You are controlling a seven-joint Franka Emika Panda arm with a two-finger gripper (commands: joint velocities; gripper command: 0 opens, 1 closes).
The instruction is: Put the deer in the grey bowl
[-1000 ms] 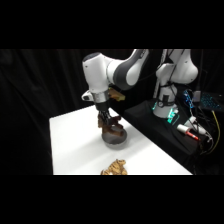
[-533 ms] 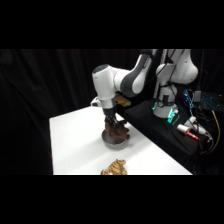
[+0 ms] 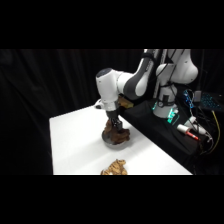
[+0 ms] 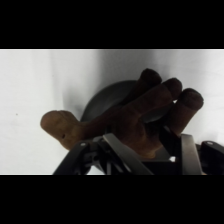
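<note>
With its fingers open over the deer (image 4: pixel 131 120), the tool (image 3: pixel 114 121) is hanging straight down over the middle of the white surface (image 3: pixel 75 135). In the side view the deer (image 3: pixel 116 134) is sitting on top of the grey bowl (image 3: pixel 116 142), legs splayed over the rim. In the wrist view the grey bowl (image 4: pixel 107 97) is showing behind the plush body, toward 11 o'clock. Another tan plush toy (image 3: pixel 115 168) is lying near the surface's front edge, at 6 o'clock from the bowl and apart from it.
</note>
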